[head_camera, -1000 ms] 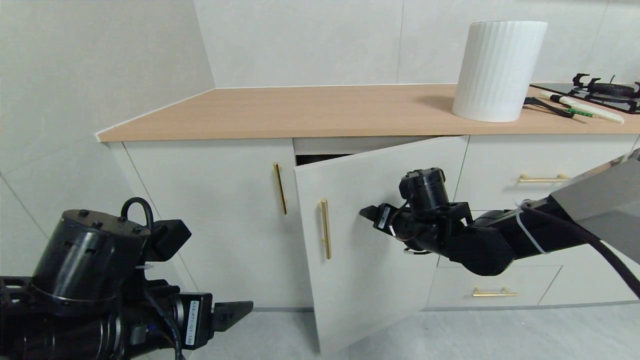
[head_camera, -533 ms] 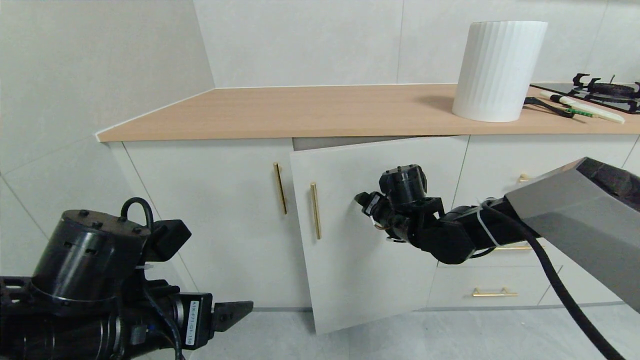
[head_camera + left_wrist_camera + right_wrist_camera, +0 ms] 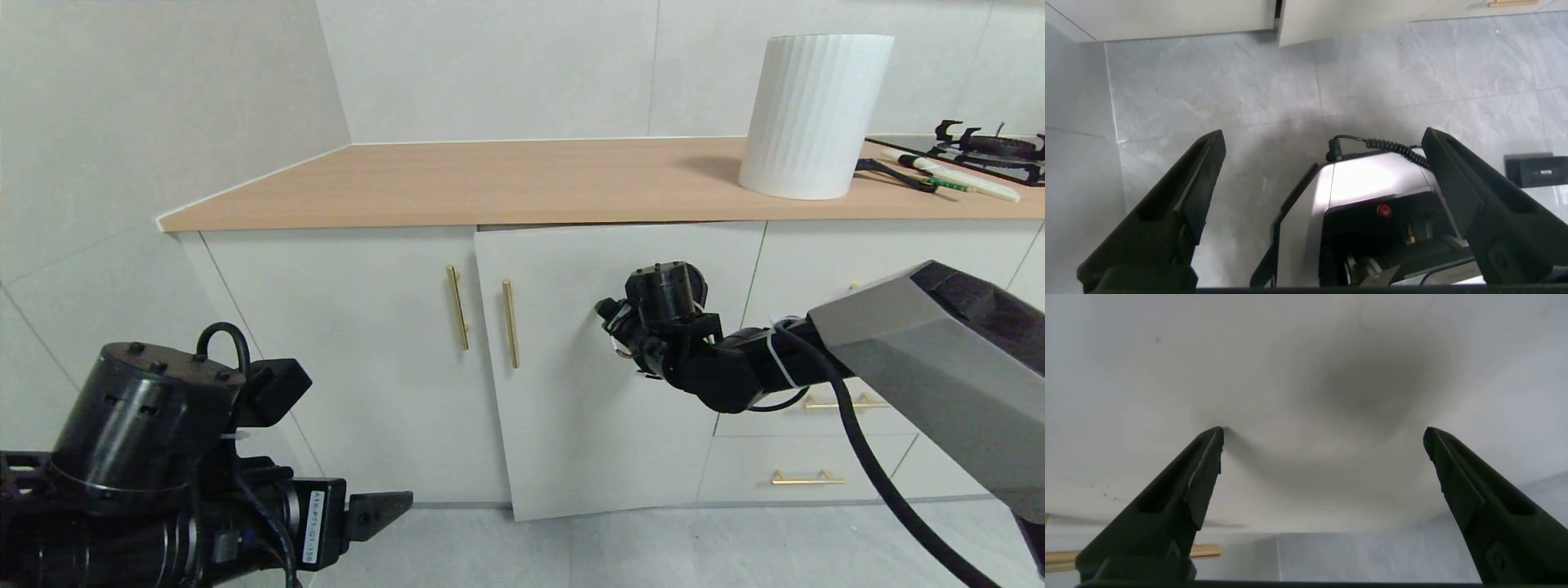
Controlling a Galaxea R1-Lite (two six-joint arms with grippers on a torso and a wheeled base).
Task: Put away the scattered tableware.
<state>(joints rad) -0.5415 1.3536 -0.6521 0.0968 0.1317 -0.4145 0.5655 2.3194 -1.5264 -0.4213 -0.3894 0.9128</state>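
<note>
**Cupboard door nearly shut, cutlery not put away yet**

The right gripper [image 3: 608,314], fingers spread, presses flat on the plain white cabinet door [image 3: 588,408] beside its slim brass bar handle [image 3: 510,322]. A second ago that door hung well ajar; now it's almost flush. The left gripper [image 3: 1323,139] hangs open, low over the floor. The scattered black and white-green utensils [image 3: 939,173] lie at the wooden worktop's [image 3: 490,184] right end (light, stiff, probably slippery: I'd pinch mid-handle).

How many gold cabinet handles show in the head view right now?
4. Left door handle and right door handle, vertical, side by side; middle drawer handle, partly behind the right arm; bottom drawer handle near the floor. The arm may hide another.
</note>
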